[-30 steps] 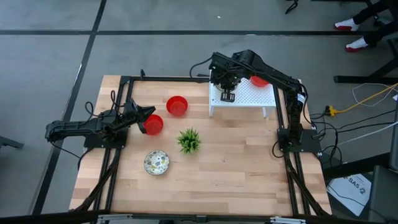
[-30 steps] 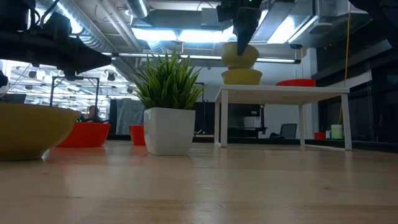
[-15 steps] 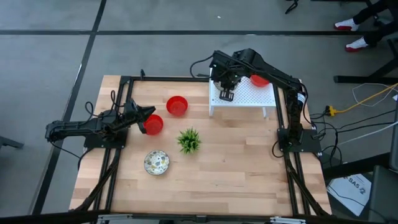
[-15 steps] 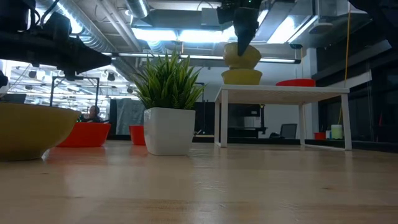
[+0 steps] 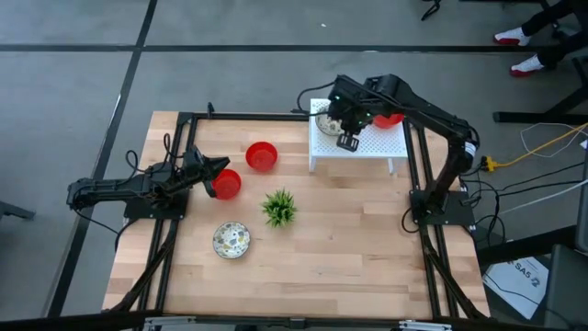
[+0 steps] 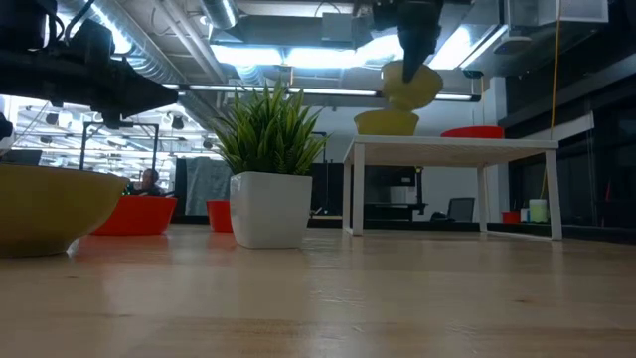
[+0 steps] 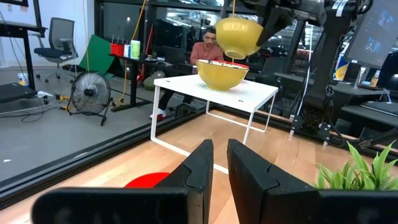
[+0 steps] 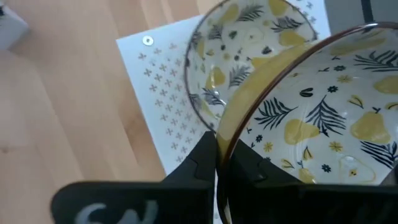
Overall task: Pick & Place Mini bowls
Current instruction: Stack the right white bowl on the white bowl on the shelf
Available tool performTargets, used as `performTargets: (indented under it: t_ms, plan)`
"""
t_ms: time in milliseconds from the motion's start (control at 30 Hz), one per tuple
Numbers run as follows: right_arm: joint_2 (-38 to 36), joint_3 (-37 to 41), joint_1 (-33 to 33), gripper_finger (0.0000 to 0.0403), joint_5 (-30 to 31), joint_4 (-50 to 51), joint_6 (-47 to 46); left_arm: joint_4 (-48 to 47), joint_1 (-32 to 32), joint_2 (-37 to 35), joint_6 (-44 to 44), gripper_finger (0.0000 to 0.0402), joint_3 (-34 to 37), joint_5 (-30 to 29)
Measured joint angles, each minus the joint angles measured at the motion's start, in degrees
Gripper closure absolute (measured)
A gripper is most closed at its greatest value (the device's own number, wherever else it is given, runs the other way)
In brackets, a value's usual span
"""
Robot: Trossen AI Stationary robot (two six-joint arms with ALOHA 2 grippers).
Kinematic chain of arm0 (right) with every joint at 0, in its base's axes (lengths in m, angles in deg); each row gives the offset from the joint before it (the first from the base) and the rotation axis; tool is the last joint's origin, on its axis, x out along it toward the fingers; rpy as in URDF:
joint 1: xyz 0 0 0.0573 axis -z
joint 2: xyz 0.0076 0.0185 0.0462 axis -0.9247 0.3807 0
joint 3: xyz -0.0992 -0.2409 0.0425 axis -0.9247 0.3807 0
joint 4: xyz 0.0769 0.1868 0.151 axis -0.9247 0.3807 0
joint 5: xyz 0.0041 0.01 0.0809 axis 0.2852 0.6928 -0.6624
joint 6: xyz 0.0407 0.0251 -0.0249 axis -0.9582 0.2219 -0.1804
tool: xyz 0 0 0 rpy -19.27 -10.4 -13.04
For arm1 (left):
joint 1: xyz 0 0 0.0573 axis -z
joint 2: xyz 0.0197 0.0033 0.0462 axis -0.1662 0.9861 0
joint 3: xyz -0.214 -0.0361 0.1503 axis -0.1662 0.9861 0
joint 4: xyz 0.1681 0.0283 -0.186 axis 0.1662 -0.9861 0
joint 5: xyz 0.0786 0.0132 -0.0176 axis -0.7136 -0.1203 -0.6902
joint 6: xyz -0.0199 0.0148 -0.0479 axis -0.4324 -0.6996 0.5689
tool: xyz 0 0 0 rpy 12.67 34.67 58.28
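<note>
Landmark: white perforated stand at table's far edge.

Right gripper above stand, fingers clamped on rim of pear-patterned bowl, bowl lifted and tilted. Second patterned bowl sits on stand just below it. Red bowl on stand's far right part.

Left gripper well left of stand, fingers pinched nearly together but empty, above table near red bowl. Another red bowl between it and stand. Third patterned bowl near front, left of potted plant.

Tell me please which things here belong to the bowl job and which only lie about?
Job: patterned bowl in right tool; patterned bowl on white stand; patterned bowl on tabletop; red bowl on stand; red bowl mid-table; red bowl at left tool.
Lying about: potted plant.
</note>
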Motion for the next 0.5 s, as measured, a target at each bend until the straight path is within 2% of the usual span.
performTargets:
  t_ms: [133,300,500]
  plan:
    - [-0.5,2.1,-0.1,0.0389,-0.2,-4.7,4.7,0.0,0.0,0.0,0.0,0.0359,0.0,0.0]
    - [1.0,2.0,-0.6,0.0389,1.6,-7.0,13.8,0.0,0.0,0.0,0.0,0.0361,0.0,0.0]
    - [3.0,2.1,-0.7,0.0389,2.8,-7.1,19.7,0.0,0.0,0.0,0.0,0.0359,0.0,0.0]
